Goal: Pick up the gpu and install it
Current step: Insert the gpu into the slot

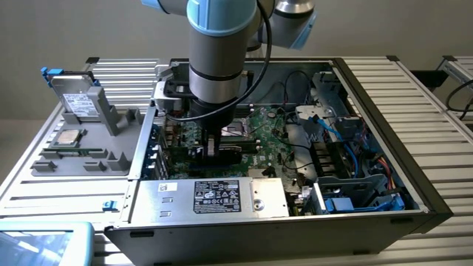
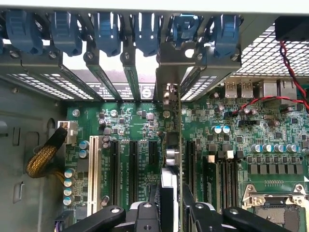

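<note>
Exterior view: you have the open computer case point(image 1: 436, 206) on the slatted table point(image 1: 421, 94). The power supply point(image 1: 214, 197) sits at the case's 6 o'clock and the blue cables point(image 1: 355, 149) at 3 o'clock. At 9 o'clock of the case, a grey fixture point(image 1: 88, 160) carries a labelled drive point(image 1: 77, 102) and a processor chip point(image 1: 66, 137). Wrist view: you see blue slot latches point(image 2: 108, 29), a white slot point(image 2: 93, 174) and a braided yellow cable point(image 2: 43, 157).
</note>
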`<action>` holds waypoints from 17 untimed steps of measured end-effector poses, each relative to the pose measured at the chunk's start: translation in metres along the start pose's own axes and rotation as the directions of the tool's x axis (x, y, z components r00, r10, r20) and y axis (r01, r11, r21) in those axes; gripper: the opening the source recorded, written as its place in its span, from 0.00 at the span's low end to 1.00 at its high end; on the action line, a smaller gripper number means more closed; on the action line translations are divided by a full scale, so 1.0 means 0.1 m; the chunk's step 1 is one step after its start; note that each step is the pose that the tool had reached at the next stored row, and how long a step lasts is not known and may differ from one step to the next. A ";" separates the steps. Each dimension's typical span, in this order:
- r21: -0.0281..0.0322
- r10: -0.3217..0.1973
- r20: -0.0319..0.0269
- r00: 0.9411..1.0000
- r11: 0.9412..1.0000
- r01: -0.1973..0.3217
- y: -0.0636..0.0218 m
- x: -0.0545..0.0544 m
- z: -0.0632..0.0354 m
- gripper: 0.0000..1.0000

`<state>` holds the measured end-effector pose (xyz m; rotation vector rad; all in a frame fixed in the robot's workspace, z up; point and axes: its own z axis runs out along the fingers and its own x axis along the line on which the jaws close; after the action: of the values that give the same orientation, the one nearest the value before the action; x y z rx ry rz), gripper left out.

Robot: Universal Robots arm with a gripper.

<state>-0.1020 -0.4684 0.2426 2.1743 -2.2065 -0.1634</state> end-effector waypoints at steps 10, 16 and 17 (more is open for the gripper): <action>-0.010 0.001 0.000 1.000 1.000 -0.001 -0.001 0.00 -0.003 0.28; -0.033 0.003 -0.001 1.000 0.999 -0.003 -0.007 0.00 -0.006 0.28; -0.033 0.003 -0.001 1.000 0.999 -0.003 -0.009 0.00 -0.007 0.28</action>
<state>-0.1011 -0.4687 0.2432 2.1540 -2.1898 -0.1979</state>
